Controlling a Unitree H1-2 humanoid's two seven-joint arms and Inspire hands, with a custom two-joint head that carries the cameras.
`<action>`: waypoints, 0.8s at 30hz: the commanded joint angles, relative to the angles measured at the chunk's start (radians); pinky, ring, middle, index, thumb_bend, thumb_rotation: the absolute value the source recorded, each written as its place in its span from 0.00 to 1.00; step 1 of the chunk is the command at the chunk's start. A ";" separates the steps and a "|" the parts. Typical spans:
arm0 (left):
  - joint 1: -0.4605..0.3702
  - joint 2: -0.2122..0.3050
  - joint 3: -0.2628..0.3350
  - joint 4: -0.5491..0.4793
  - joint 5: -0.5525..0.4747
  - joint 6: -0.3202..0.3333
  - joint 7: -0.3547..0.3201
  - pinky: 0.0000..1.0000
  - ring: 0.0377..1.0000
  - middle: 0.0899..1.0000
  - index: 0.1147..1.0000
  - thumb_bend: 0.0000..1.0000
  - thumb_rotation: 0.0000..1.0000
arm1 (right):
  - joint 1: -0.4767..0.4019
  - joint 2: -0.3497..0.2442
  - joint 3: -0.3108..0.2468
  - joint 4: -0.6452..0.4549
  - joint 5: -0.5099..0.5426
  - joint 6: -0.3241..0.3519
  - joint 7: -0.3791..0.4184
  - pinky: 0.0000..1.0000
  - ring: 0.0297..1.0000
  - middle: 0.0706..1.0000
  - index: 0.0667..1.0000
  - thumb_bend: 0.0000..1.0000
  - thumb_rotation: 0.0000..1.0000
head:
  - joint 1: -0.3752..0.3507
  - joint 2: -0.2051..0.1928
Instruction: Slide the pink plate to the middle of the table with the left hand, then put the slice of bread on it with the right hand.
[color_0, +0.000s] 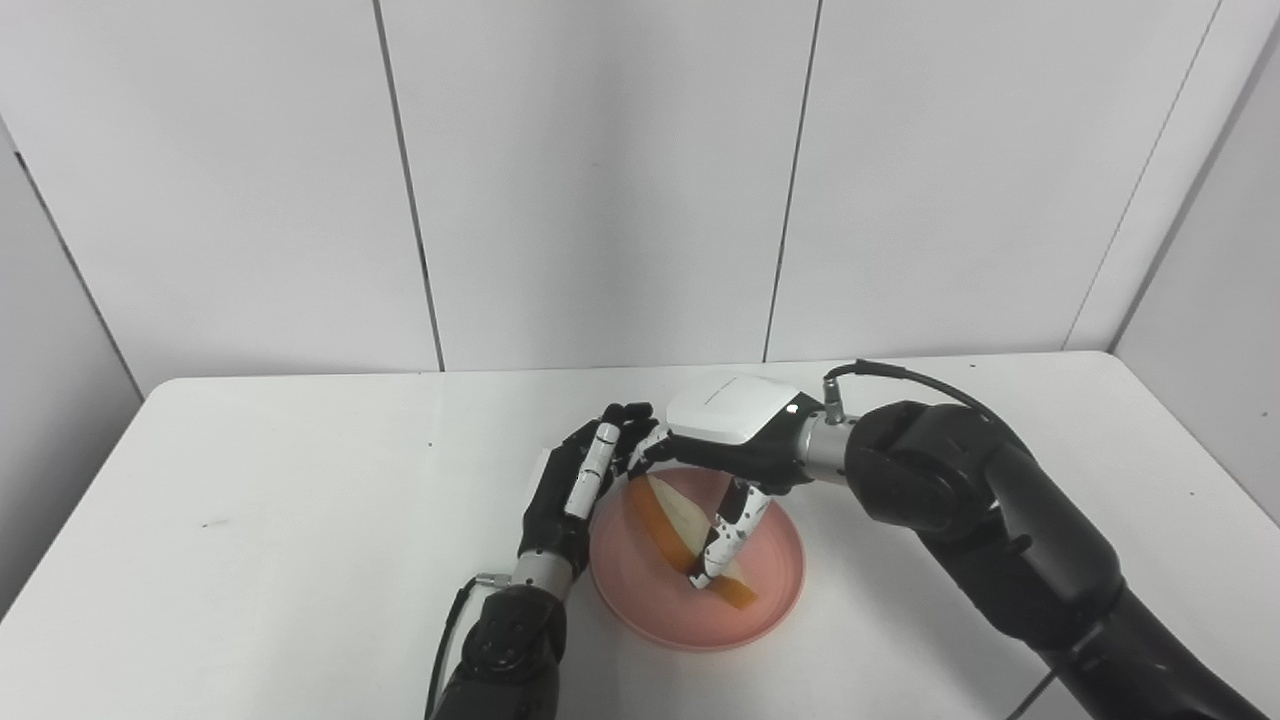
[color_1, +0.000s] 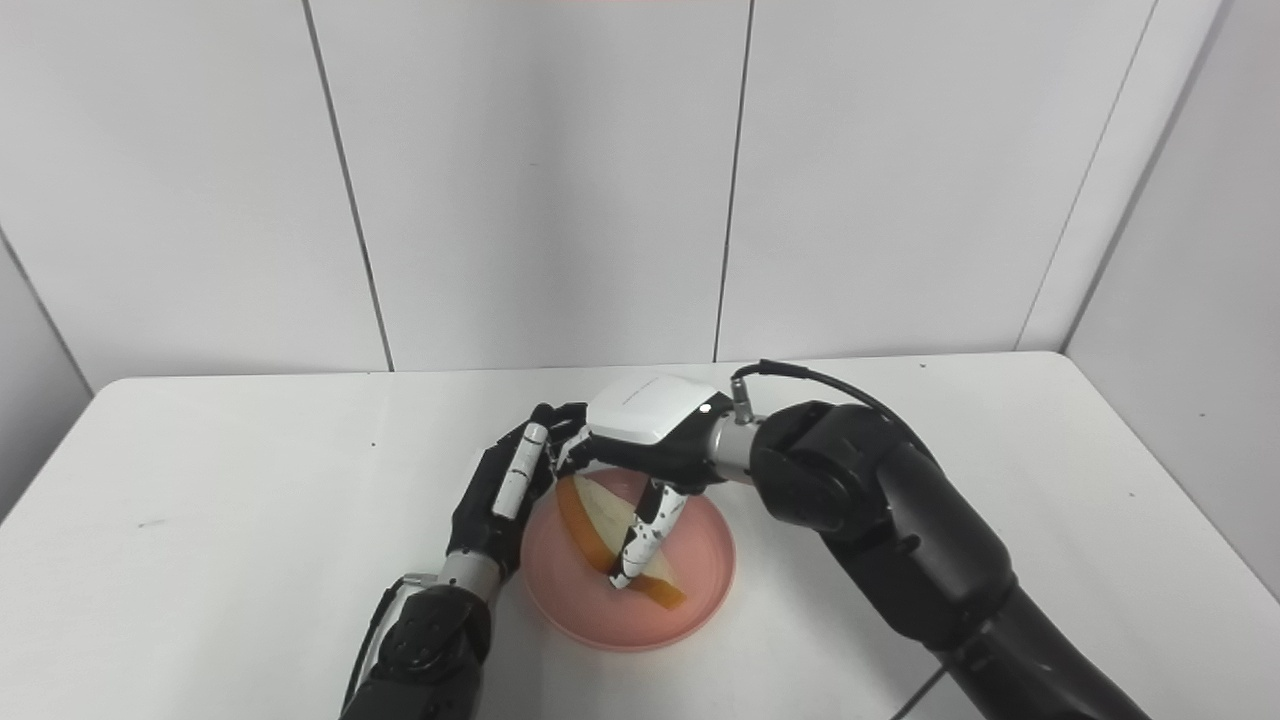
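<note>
This looks like a robot test room or lab, not a home. A plain white table (color_0: 250, 520) stands against bare white wall panels (color_0: 600, 180) that run from 9 o'clock across 12 o'clock to 3 o'clock, with thin dark lines between them. Two black robot arms reach in from 7 and 4 o'clock, one trailing a black cable (color_0: 905, 375).

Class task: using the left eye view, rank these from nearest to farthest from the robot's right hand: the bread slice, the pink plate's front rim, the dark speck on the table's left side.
1. Bread slice: at the right hand's fingers.
2. Pink plate's front rim: just below.
3. Dark speck: far left.
</note>
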 joint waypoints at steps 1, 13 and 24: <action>0.074 0.004 0.001 0.043 -0.007 0.026 -0.010 0.75 0.73 0.68 0.60 0.69 0.83 | -0.042 -0.027 -0.041 -0.036 0.026 0.033 -0.006 0.79 0.81 0.79 0.73 1.00 0.49 | -0.001 0.001; 0.075 0.006 -0.008 0.031 0.005 0.033 -0.005 0.72 0.71 0.68 0.61 0.69 0.84 | -0.038 -0.063 -0.076 -0.031 0.052 0.050 0.008 0.86 0.87 0.83 0.79 1.00 0.53 | -0.002 0.003; 0.080 0.007 -0.010 0.014 0.003 0.048 -0.005 0.71 0.70 0.68 0.61 0.69 0.84 | -0.038 -0.063 -0.044 0.009 0.007 0.032 0.001 0.94 0.90 0.86 0.81 1.00 0.55 | -0.001 0.004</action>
